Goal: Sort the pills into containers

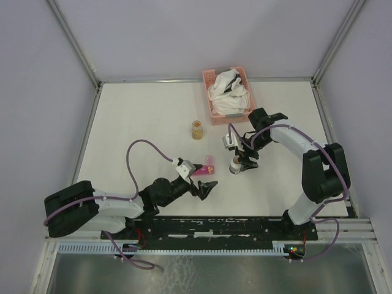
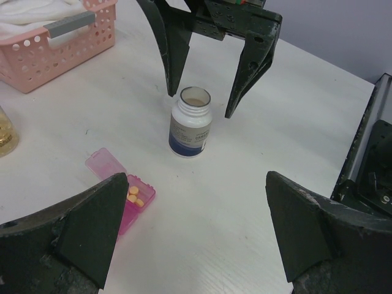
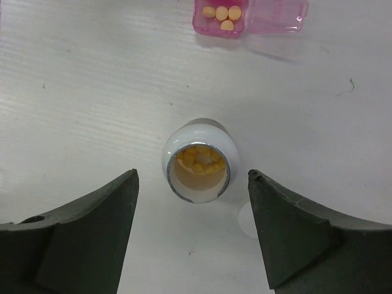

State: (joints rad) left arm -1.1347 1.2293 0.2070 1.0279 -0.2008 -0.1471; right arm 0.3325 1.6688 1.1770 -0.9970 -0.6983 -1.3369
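Observation:
A white pill bottle (image 3: 197,166) stands upright and uncapped on the table, with yellow pills (image 3: 199,157) inside. My right gripper (image 3: 192,177) hangs over it, open, one finger on each side and a gap to the bottle on both. In the left wrist view the same bottle (image 2: 190,122) stands between those fingers (image 2: 248,67). The magenta-pink containers strip (image 2: 136,205) lies left of the bottle, lid (image 2: 104,163) flipped open, with four yellow pills (image 2: 135,196) in one end compartment. My left gripper (image 2: 196,177) is open and empty, hovering near the strip (image 1: 208,165).
A pink lattice basket (image 1: 211,112) with white cloths stands at the back of the table. An amber jar (image 1: 197,129) is left of it. A pale round mark (image 3: 248,220) shows on the table beside the bottle. Both arm bases sit at the near edge.

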